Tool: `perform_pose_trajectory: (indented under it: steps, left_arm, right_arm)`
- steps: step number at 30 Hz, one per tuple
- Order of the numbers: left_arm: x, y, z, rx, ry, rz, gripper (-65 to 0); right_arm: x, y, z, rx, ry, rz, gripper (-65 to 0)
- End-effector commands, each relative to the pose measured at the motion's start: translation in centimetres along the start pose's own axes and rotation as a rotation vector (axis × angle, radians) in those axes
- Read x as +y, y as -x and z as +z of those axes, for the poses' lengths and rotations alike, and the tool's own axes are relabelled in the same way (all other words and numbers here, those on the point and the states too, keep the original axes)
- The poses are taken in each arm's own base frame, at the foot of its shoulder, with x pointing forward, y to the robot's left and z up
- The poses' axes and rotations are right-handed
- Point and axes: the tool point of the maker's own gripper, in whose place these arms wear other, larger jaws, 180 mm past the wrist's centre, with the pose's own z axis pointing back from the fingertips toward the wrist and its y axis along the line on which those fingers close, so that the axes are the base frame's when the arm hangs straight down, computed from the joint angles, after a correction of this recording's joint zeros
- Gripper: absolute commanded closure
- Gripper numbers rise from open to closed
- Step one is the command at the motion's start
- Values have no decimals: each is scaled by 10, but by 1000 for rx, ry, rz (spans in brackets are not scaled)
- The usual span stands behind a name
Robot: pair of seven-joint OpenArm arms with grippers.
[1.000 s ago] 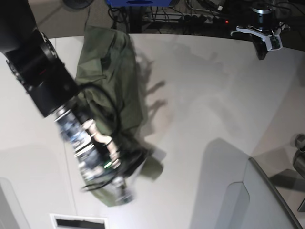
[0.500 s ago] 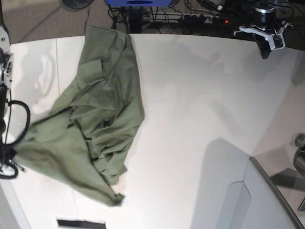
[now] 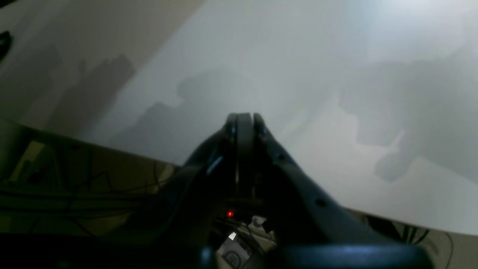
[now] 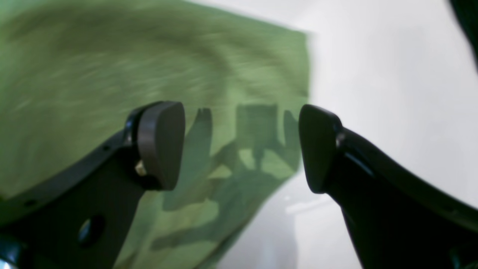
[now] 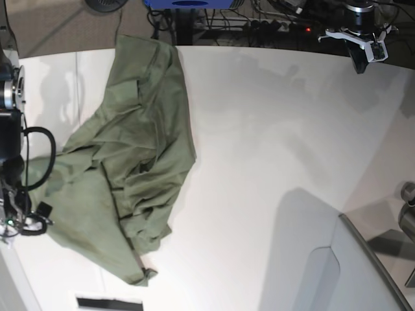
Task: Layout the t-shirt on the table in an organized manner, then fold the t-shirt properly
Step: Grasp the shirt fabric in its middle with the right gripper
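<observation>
Base view gave me the layout: the t-shirt (image 5: 133,162) lay bunched on the table (image 5: 272,155), its long axis running from the table's far edge down toward the near side, one flap spread out sideways toward my right arm. The right gripper (image 5: 16,217) sat at that view's left edge, hard against the spread flap; I could not tell from there whether it touched the cloth. Right wrist view settled the claw itself: the right gripper (image 4: 242,149) had its pads standing wide apart with nothing between them, and the olive cloth (image 4: 130,74) lay below and ahead of the claw, mostly off to the side of one pad, with bare table beyond the other. The picture was smeared, so I read the cloth edge only roughly. The left gripper (image 5: 360,55) hung at the far corner, well apart from the shirt, with open tabletop between. Left wrist view showed the left gripper (image 3: 244,119) pressed together, holding nothing, only white table (image 3: 298,56) ahead of it. My judgement: the right arm was much the nearer, and the next spreading pull would fall to it, reaching down across the flap.
</observation>
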Motion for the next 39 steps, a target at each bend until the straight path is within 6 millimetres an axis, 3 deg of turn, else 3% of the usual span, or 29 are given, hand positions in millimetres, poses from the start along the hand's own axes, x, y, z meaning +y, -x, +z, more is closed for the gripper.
perform_pose_trajectory:
  steps: [1,5,8,10,14,19,24,39]
  left_arm:
    - [4,-10,1,-38,-7,-8,0]
    - [6,-8,1,-33,-11,-10,0]
    - [4,-9,0,-35,-7,-8,0]
    - [4,-9,0,-37,-7,-7,0]
    - [4,-11,-1,-41,-6,-7,0]
    - [4,-9,0,-37,-7,-7,0]
    - [5,-9,0,-37,-10,-8,0]
    - [6,-8,0,-36,-12,-9,0]
  right_arm:
    - [-7,-30,10,-93,5,-3,-426]
    - [19,-27,49,-238,-101,66,-393]
    - [71,17,91,-236,-283,152,-407]
    - [103,47,106,-162,-397,219,-399]
    - [150,98,115,-17,-546,302,-398]
    - [180,123,114,63,-603,283,-398]
    - [183,133,93,145,-579,277,-398]
    - [189,130,61,162,-545,248,-384]
